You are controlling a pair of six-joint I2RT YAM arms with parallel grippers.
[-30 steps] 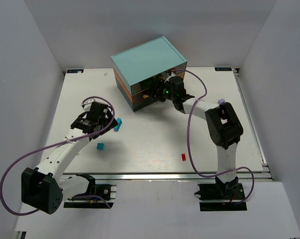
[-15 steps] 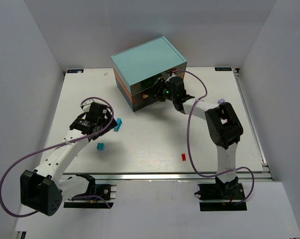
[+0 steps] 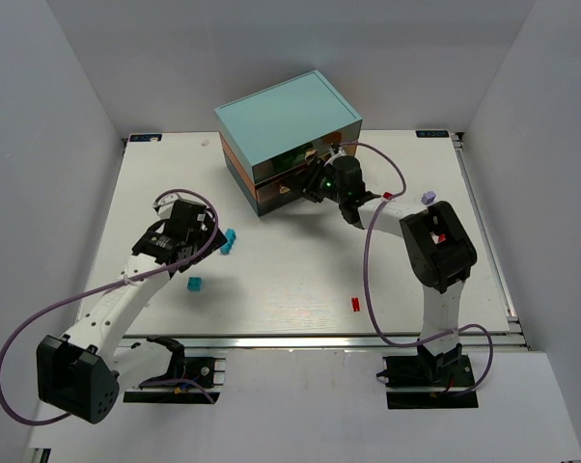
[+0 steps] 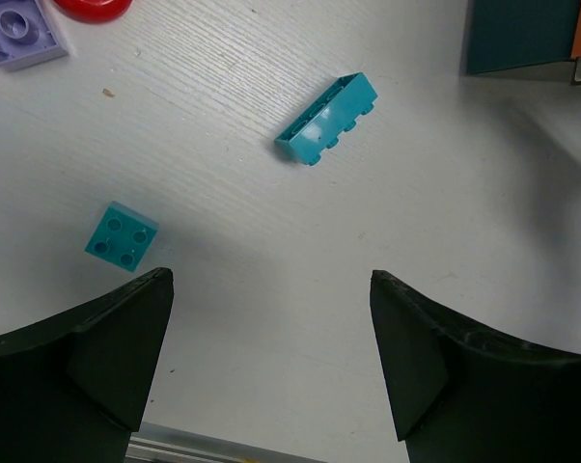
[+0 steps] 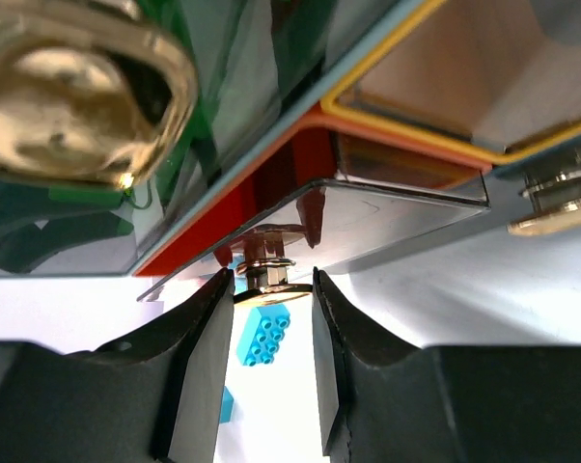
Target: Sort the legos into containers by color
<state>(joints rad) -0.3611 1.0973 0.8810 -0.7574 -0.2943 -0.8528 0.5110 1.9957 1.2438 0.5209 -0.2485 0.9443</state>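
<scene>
The light-teal-topped chest (image 3: 286, 121) stands at the back middle of the table. My right gripper (image 3: 313, 186) is at its front, shut on the brass knob (image 5: 264, 286) of an orange-fronted drawer (image 5: 223, 217). My left gripper (image 4: 271, 280) is open and empty above the table, also seen in the top view (image 3: 202, 239). Ahead of it lie a long cyan brick (image 4: 326, 120) and a small square cyan brick (image 4: 123, 236). Both show in the top view, the long one (image 3: 229, 238) and the square one (image 3: 194, 284). A red brick (image 3: 355, 304) lies near the front.
A lilac brick (image 4: 20, 29) and a red round piece (image 4: 93, 8) lie at the top left of the left wrist view. A corner of the chest (image 4: 522, 34) shows at its top right. The table's metal front rail (image 3: 319, 340) runs along the near edge.
My right gripper has shifted slightly right and away from the chest, and has now closed on the knob. The left arm has barely moved.
</scene>
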